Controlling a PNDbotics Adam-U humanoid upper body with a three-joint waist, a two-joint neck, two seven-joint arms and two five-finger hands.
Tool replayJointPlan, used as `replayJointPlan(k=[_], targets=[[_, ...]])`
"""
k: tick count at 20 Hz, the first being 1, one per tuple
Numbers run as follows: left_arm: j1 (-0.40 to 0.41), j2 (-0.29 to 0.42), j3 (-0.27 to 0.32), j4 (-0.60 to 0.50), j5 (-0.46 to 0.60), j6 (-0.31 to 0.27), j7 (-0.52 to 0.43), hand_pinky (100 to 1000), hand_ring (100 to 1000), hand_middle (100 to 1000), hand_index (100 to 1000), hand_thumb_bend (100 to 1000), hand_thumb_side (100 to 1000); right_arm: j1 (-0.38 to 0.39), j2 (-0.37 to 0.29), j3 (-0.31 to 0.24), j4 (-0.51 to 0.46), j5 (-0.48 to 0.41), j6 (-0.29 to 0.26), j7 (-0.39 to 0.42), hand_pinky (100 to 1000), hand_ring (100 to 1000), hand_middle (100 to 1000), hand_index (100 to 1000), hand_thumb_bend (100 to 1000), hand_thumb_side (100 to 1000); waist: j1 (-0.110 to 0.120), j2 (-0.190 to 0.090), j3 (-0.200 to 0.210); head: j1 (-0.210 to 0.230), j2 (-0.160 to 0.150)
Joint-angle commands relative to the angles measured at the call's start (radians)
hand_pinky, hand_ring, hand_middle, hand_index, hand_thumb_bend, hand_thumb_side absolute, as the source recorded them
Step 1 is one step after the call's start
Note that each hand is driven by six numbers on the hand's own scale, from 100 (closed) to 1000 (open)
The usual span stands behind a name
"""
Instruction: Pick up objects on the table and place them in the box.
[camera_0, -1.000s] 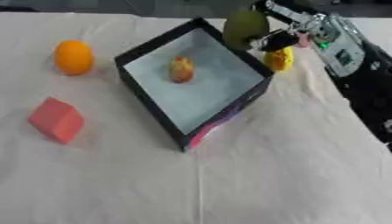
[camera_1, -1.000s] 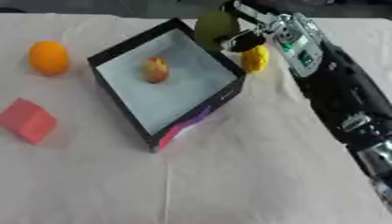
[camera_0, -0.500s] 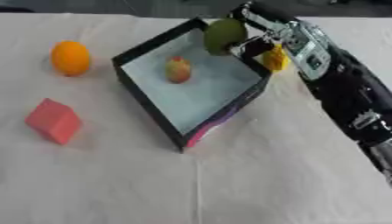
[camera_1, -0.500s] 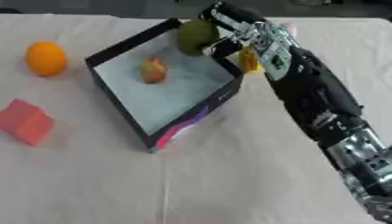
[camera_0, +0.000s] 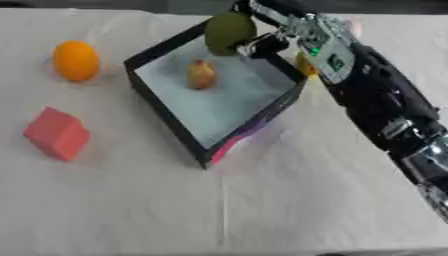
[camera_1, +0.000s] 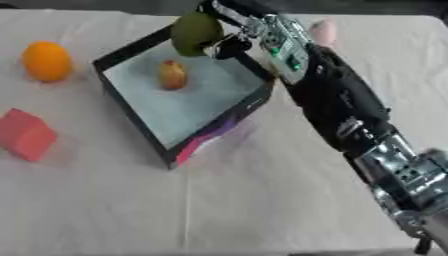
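In the left eye view your right hand (camera_0: 262, 31) is curled round the green fruit (camera_0: 228, 32) above the far corner of the box (camera_0: 166, 120), which holds one small yellow-red fruit (camera_0: 201, 74). A yellow thing (camera_0: 304, 64) is half hidden behind your forearm.

In the right eye view the orange (camera_1: 46, 61) and red block (camera_1: 26, 134) lie left of the box on the tablecloth (camera_1: 262, 200); a pink thing (camera_1: 324, 33) sits far right.
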Motion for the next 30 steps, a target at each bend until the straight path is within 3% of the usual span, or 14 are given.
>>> replayJointPlan(k=[1,8,11,13,14,18,22,30], targets=[[-0.016,0.011,0.011,-0.018,0.013,0.006,-0.008,896,780,729,822,100,648,-0.013,0.002,-0.004,-0.009,0.009,-0.014,0.033,778,579,531,681,100,139,-0.008,-0.04,0.003,-0.012,0.002],[-0.021,0.015,0.003,-0.018,0.027,-0.014,-0.028,896,781,731,824,100,646,0.003,0.015,-0.004,0.024,0.003,-0.022,0.111,783,617,573,723,100,154,-0.009,-0.039,0.001,-0.014,-0.004],[-0.018,0.016,0.002,-0.018,0.031,-0.011,-0.033,896,781,730,824,100,646,0.005,0.012,-0.007,0.028,0.008,-0.023,0.143,811,685,640,807,102,199,-0.008,-0.038,-0.002,-0.013,-0.006],[-0.017,0.016,0.0,-0.018,0.031,-0.011,-0.037,897,782,730,824,100,646,0.006,0.01,-0.011,0.027,0.014,-0.025,0.155,839,743,706,870,138,235,-0.008,-0.038,-0.003,-0.011,-0.007],[-0.017,0.017,-0.001,-0.018,0.031,-0.01,-0.039,896,782,730,825,100,645,0.006,0.008,-0.012,0.024,0.018,-0.029,0.16,879,807,786,928,201,289,-0.008,-0.038,-0.004,-0.009,-0.006],[-0.014,0.018,-0.004,-0.018,0.03,-0.011,-0.047,897,782,730,826,100,644,0.003,-0.001,-0.023,0.01,0.046,-0.037,0.171,954,841,820,969,352,458,-0.007,-0.037,-0.007,-0.003,-0.007],[-0.01,0.018,-0.004,-0.018,0.025,-0.016,-0.047,897,782,730,825,100,643,-0.001,-0.012,-0.039,-0.011,0.05,-0.042,0.169,986,849,841,993,409,439,-0.005,-0.038,-0.012,0.006,-0.007],[-0.003,0.022,0.003,-0.018,0.025,-0.029,0.01,897,784,733,823,100,650,0.005,-0.039,-0.05,-0.093,-0.021,-0.02,0.187,987,842,837,1000,419,370,-0.004,-0.041,-0.022,0.009,-0.009]])
